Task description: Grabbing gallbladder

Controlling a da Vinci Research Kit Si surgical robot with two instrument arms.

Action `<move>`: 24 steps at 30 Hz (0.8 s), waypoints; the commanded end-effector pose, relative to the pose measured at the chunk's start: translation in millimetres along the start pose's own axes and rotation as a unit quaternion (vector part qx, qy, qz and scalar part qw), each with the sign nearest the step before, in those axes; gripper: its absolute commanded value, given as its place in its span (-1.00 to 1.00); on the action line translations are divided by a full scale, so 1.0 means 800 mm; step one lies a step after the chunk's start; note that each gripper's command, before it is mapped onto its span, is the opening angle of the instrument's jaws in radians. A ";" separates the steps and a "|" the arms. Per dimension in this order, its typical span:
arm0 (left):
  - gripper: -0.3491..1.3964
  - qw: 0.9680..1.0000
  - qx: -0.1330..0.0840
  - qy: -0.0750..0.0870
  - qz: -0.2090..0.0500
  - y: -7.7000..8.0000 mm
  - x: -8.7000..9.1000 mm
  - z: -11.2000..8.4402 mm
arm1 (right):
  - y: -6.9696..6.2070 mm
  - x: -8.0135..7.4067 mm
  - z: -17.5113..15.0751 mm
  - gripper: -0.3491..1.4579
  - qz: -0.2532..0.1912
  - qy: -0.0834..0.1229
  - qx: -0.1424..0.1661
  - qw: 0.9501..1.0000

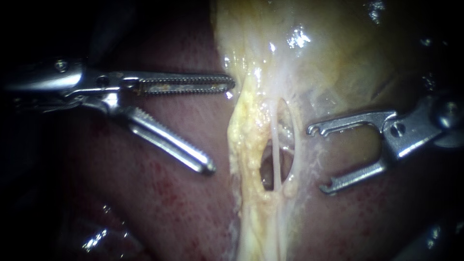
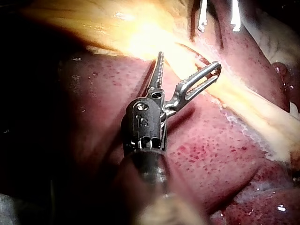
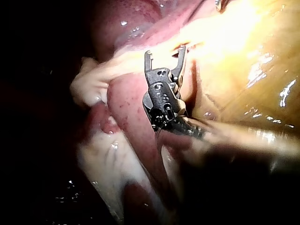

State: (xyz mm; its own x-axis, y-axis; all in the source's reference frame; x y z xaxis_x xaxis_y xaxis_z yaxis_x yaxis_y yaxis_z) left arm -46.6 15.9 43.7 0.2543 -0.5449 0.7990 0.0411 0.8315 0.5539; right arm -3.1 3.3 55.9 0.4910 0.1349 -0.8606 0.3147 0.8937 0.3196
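The pale yellow gallbladder (image 1: 314,58) fills the upper middle and narrows downward into a fatty band with two thin pale tubes (image 1: 276,145) crossing a small hole. My left instrument (image 1: 221,125) has long toothed jaws standing wide open, and its upper tip reaches the gallbladder's left edge without gripping anything. My right instrument (image 1: 318,159), with hooked slotted jaws, is open just right of the tubes and holds nothing. In the left wrist view my left instrument (image 2: 189,60) gapes toward the yellow tissue (image 2: 140,37). The right wrist view shows my right instrument (image 3: 165,51) open against pale tissue (image 3: 215,37).
Dark red liver (image 1: 169,203) lies under and around the fatty band on both sides. Wet glints show at the lower left (image 1: 94,239). In the left wrist view my right instrument (image 2: 218,21) sits beyond the yellow band, across from my left one.
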 end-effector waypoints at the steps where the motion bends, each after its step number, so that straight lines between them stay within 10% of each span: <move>1: 0.29 1.000 -0.001 0.002 -0.003 0.0000 0.0002 0.0002 | 0.0000 0.0000 0.0000 0.04 0.000 0.000 0.000 1.000; 24: -0.08 0.996 -0.036 0.032 -0.071 0.0018 0.0039 0.0014 | 0.0000 0.0000 0.0000 0.03 0.000 0.000 0.000 1.000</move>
State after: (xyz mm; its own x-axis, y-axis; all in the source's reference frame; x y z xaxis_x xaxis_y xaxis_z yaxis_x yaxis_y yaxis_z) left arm -46.9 15.3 47.3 0.2996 -0.6585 0.6904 0.1573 0.7478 0.6450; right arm -3.1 3.3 55.9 0.4908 0.1338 -0.8609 0.3157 0.8937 0.3189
